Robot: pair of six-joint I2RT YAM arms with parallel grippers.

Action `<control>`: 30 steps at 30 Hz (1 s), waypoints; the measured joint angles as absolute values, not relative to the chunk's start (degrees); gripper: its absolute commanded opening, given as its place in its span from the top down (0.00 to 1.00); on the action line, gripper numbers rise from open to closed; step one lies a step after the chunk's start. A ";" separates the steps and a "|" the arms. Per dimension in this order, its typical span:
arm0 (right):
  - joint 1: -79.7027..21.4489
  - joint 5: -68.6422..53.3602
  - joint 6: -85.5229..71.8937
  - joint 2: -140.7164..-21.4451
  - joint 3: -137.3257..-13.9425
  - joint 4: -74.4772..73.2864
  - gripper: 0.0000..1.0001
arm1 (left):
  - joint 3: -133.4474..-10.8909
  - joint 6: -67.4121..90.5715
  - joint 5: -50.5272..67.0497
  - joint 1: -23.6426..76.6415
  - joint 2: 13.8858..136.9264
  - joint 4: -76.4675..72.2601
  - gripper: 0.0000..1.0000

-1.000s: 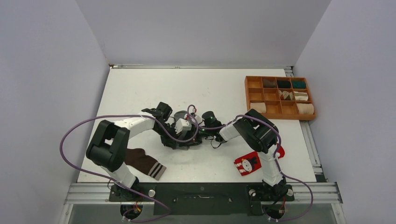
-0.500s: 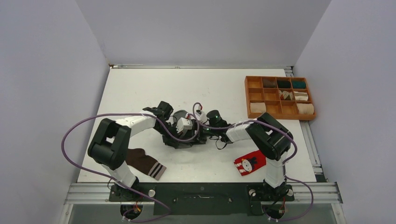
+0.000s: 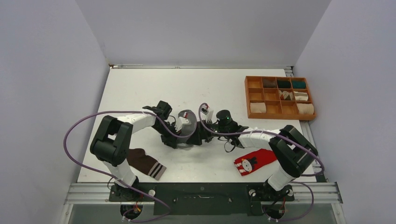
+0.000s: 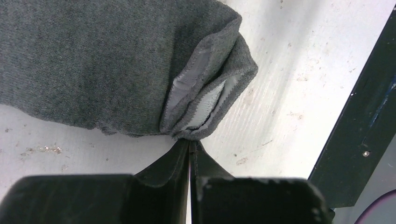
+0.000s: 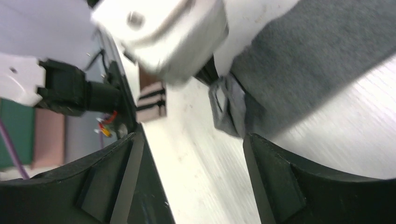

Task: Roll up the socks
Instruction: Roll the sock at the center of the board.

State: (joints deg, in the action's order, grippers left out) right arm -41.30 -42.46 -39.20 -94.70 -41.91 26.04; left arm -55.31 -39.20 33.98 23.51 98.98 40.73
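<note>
Left fingers (image 4: 163,172): pressed together, tips right against the folded cuff of the grey sock (image 4: 93,60). We cannot tell whether a thread of the cuff is nipped between them or whether they only butt against it.

Right fingers (image 5: 289,186): spread wide, with only bare worktop (image 3: 140,88) between them. The grey sock lies just ahead and to one side, apart from both pads. This view is blurred, so we leave the finer detail out.

The grey sock sits mid-worktop between the two wrists, lying flat, its cuff end doubled over and showing a pale inner band.

Handling, in our judgement: light, limp knit with no stiffness. It will sag, bunch and spring open if let go. The fabric looks grippy rather than slick, so a pinch should hold, though a shallow nip on one layer may slip off. The best hold looks to be the doubled cuff edge, taken through both layers, with the other fingers pinning the body while the roll is turned.

Further out, the brown sock (image 3: 144,163) with its striped cuff lies flat near the left arm's base. The red sock (image 3: 254,161) lies flat near the right arm's base. Both are well apart from the fingers and unrolled. A wooden tray (image 3: 280,116) at the far right holds rolled bundles (image 3: 306,108).
</note>
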 measured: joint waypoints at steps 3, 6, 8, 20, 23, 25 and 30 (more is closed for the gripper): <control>-41.36 -39.79 -29.47 -88.47 -36.53 24.27 0.19 | -56.16 -38.92 34.68 23.40 99.90 41.80 1.00; -42.83 -36.67 -15.66 -77.93 -30.81 23.66 0.15 | -57.60 -38.09 35.40 22.96 101.43 43.33 1.00; -45.67 -34.04 -4.60 -72.29 -28.27 24.18 0.18 | -58.52 -37.89 35.90 22.63 102.41 44.40 1.00; -54.57 -25.04 32.93 -91.13 -35.14 27.07 0.20 | -60.82 -37.45 38.04 21.63 105.23 48.16 1.00; -54.50 -24.99 33.69 -95.94 -38.04 27.42 0.29 | -60.82 -37.17 38.02 21.47 105.23 48.27 1.00; -54.48 -25.04 33.61 -97.78 -39.03 27.77 0.34 | -60.82 -37.10 38.02 21.39 105.23 48.29 1.00; -54.46 -25.15 31.51 -99.96 -39.53 28.91 0.55 | -60.82 -37.12 38.04 21.39 105.23 48.36 1.00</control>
